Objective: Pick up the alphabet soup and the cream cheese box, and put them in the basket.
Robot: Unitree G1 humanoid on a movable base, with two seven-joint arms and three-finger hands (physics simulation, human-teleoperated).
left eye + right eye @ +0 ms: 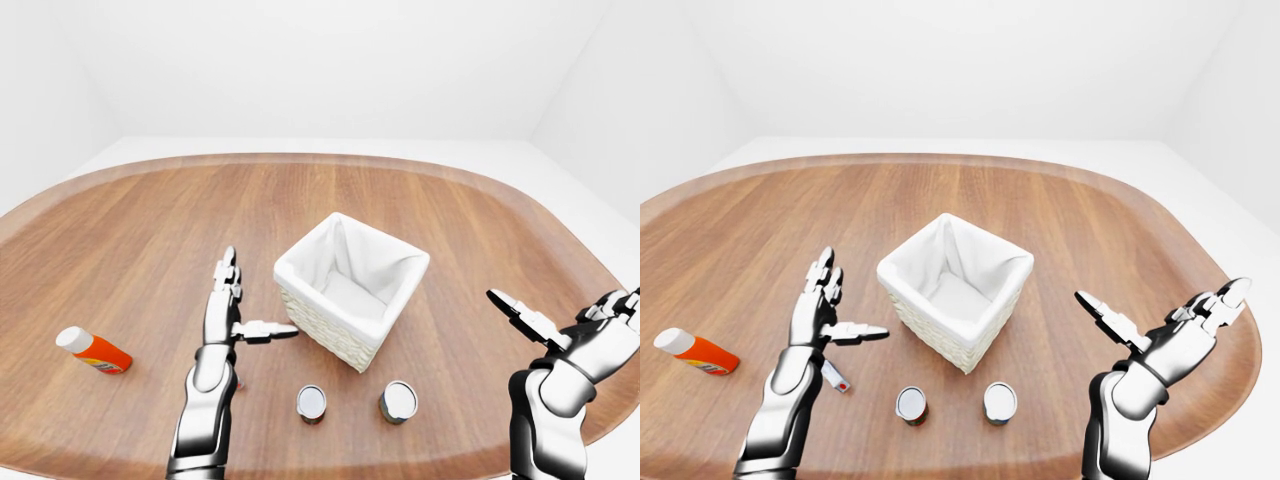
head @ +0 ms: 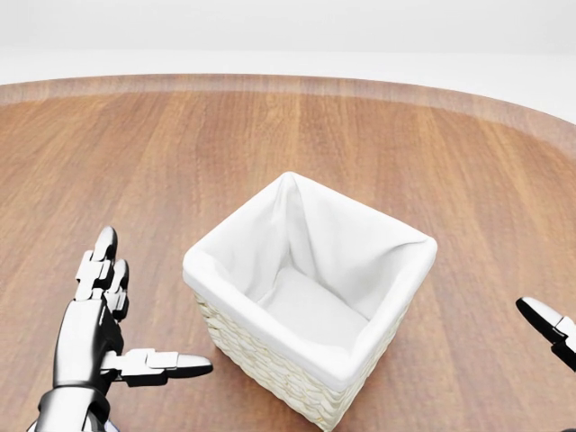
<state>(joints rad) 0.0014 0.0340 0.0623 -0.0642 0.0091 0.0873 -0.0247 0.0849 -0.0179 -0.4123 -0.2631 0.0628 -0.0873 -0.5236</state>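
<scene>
The wicker basket [image 2: 297,382] with a white cloth liner stands mid-table, and nothing lies inside it. Two cans stand upright below it in the eye views: one with a red side [image 1: 911,405] and one silver-grey [image 1: 1000,402]; I cannot read which is the alphabet soup. A small white piece with a red spot [image 1: 836,377] lies under my left hand; I cannot tell whether it is the cream cheese box. My left hand [image 2: 153,301] is open to the left of the basket. At the right, my right hand [image 1: 1160,300] is open and raised, holding nothing.
An orange bottle with a white cap [image 1: 92,350] lies on its side at the far left of the wooden table [image 1: 150,220]. The table's rounded edge runs close below the cans and beside my right arm.
</scene>
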